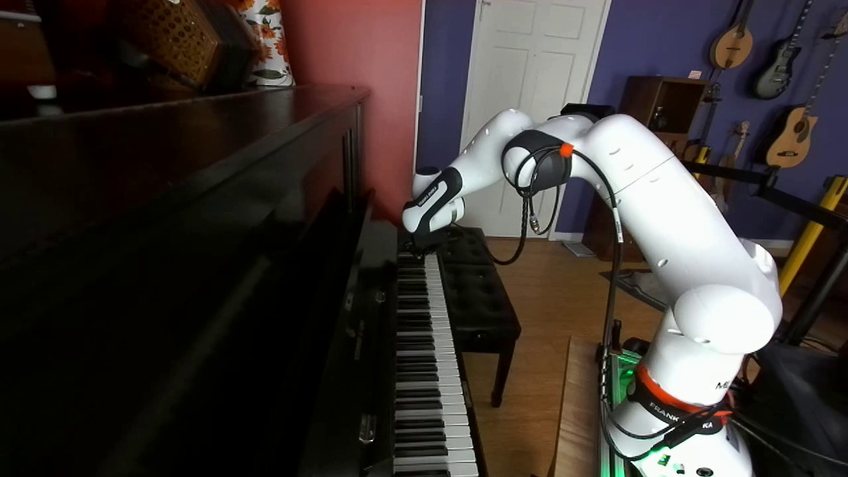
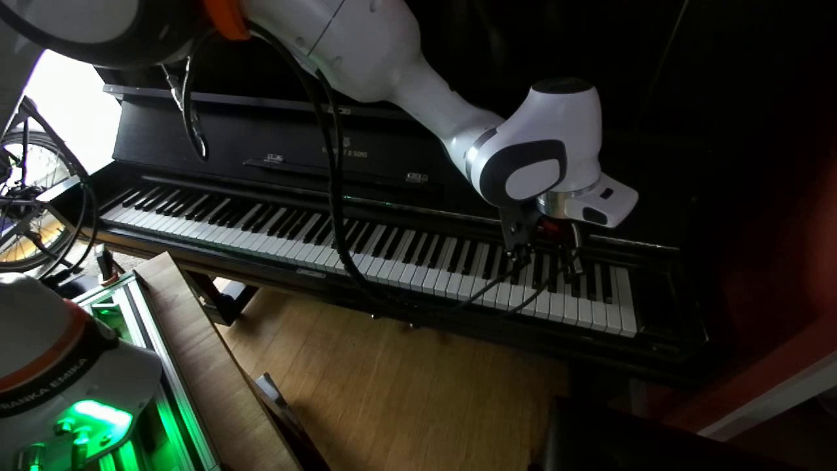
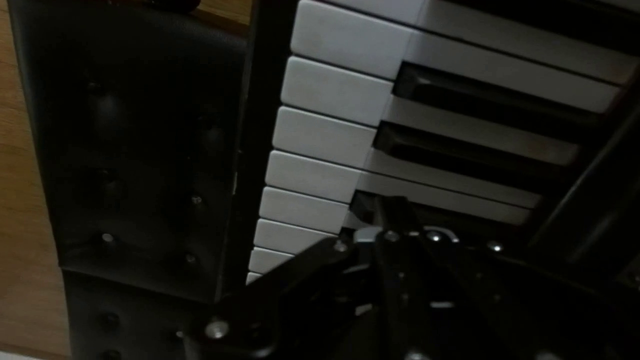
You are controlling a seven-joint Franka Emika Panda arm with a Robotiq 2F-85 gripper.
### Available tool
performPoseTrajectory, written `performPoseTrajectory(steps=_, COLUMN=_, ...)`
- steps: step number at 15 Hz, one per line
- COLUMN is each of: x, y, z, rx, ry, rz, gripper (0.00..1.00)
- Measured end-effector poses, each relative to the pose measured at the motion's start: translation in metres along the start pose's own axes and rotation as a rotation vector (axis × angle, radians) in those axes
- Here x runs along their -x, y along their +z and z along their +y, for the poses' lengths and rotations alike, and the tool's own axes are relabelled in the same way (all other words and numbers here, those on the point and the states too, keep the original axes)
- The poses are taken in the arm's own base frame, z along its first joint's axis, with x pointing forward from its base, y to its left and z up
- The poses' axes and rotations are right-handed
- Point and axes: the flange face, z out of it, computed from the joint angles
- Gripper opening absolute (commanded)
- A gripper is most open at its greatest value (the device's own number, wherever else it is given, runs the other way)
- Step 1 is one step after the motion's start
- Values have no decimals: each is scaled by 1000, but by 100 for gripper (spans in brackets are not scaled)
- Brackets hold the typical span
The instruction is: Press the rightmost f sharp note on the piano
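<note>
Wrist view: the pincer (image 3: 392, 201), closed on nothing, overlaps 1 black key (image 3: 362, 204), probably the F sharp; the key's long axis runs away from the tufted bench (image 3: 140, 150). Contact can't be told. In an exterior view, the keyboard's treble end (image 2: 626, 307), hidden in the wrist view, lies just beside. In an exterior view along the upright piano (image 1: 252, 232), the pincer's tip is too dark.

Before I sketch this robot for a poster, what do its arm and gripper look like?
The arm is glossy white, with rounded segments marked in black and orange-red. Dark cables run along it, and a black band on the base carries FRANKA EMIKA lettering. The gripper is black and jointed, with bright round fasteners.
</note>
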Motion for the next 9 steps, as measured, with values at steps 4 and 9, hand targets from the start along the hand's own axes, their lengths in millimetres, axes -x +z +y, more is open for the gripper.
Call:
performPoseTrajectory(steps=4, x=-1, y=7, z=0, rx=3, ry=-2, rz=5, gripper=0)
performPoseTrajectory(steps=9, x=-3, y=12, z=0, rx=5, ry=-2, rz=8, gripper=0)
